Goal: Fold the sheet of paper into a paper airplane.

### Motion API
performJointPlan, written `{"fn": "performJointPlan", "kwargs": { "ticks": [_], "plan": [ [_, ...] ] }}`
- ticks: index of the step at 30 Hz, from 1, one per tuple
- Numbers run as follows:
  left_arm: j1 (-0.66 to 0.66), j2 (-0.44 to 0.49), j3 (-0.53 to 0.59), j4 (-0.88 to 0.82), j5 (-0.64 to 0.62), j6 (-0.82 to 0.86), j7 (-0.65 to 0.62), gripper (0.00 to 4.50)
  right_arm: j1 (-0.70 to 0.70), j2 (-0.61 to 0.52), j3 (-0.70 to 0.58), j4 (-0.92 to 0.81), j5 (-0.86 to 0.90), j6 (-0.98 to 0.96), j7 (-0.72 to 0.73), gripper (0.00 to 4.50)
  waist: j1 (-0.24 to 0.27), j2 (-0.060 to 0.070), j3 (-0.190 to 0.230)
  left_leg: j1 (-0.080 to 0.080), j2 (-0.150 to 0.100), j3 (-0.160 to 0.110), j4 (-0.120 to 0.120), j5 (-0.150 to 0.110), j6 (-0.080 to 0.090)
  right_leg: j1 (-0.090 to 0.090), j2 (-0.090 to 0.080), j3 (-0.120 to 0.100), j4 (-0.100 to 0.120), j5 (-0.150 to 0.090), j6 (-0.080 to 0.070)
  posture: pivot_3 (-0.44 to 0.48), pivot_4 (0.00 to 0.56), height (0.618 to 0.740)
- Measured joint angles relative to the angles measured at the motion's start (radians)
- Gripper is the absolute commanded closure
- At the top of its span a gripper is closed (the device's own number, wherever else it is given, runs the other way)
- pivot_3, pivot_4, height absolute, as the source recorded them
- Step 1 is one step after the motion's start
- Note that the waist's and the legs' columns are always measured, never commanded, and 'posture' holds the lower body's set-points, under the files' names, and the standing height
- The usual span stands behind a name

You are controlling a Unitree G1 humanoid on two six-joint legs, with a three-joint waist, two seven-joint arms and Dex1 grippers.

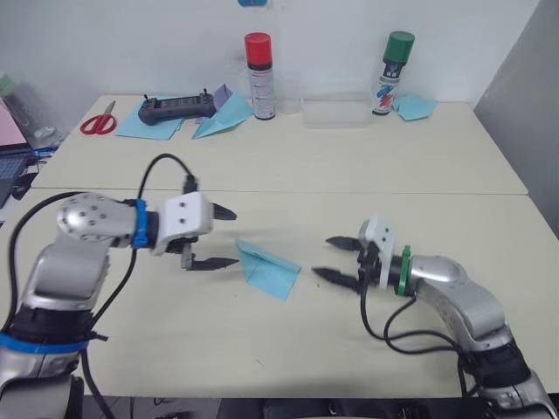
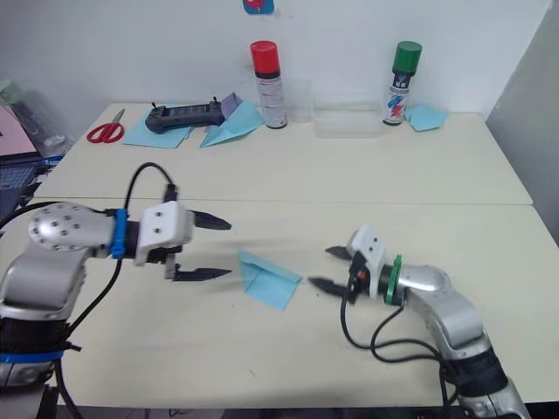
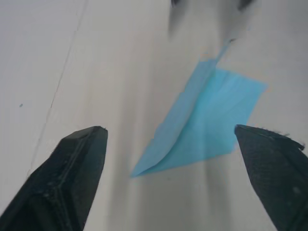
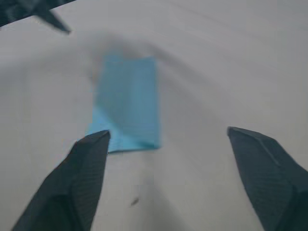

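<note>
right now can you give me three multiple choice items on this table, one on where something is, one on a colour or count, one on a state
1. Where does the sheet of paper lie?
A. Between the two grippers on the near table
B. Under the scissors
C. Inside the clear container

2. What colours are the caps of the two spray cans at the back?
A. Both blue
B. Red and green
C. Yellow and black

3. How do the grippers stand?
A. Both shut on the paper
B. Left shut, right open
C. Both open, touching nothing

Answers: 1 A, the paper rests flat on the table with the left gripper on one side and the right gripper on the other. 2 B, one spray can is capped red, the other spray can green. 3 C, each pair of fingers is spread apart, short of the paper.
</note>
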Motion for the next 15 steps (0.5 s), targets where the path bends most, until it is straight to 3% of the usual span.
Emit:
{"fn": "performJointPlan", "kwargs": {
  "ticks": [3, 5, 8, 15],
  "plan": [
    [0.063, 0.021, 0.079, -0.019, -0.071, 0.061, 0.020, 0.00, -0.003, 0.035, 0.047, 0.016, -0.042, -0.053, -0.013, 0.01, -0.003, -0.001, 0.000, 0.002, 0.000, 0.000, 0.000, 0.000, 0.000, 0.001, 0.001, 0.001, 0.000, 0.000, 0.000, 0.000, 0.150, 0.740],
    [0.141, 0.061, 0.126, -0.056, -0.088, 0.103, 0.040, 0.00, -0.054, 0.169, 0.111, 0.125, -0.107, -0.105, -0.077, 0.01, -0.015, -0.005, 0.001, 0.011, 0.003, 0.003, -0.001, 0.000, 0.000, 0.006, 0.002, 0.002, 0.002, 0.000, -0.003, 0.000, 0.150, 0.740],
    [0.150, 0.065, 0.135, -0.103, -0.103, 0.143, 0.097, 0.00, -0.131, 0.302, 0.186, 0.242, -0.166, -0.164, -0.146, 0.01, -0.006, -0.004, 0.002, 0.012, 0.003, 0.002, -0.002, 0.001, 0.000, 0.006, 0.003, 0.002, 0.004, 0.000, -0.004, 0.000, 0.150, 0.740],
    [0.167, 0.072, 0.144, -0.138, -0.126, 0.162, 0.175, 0.00, -0.156, 0.274, 0.192, 0.325, -0.184, -0.258, -0.100, 2.31, 0.023, -0.006, 0.001, 0.008, 0.001, 0.004, -0.002, 0.000, 0.000, 0.005, 0.000, 0.002, -0.001, 0.000, -0.004, 0.000, 0.150, 0.740]
  ]
}}
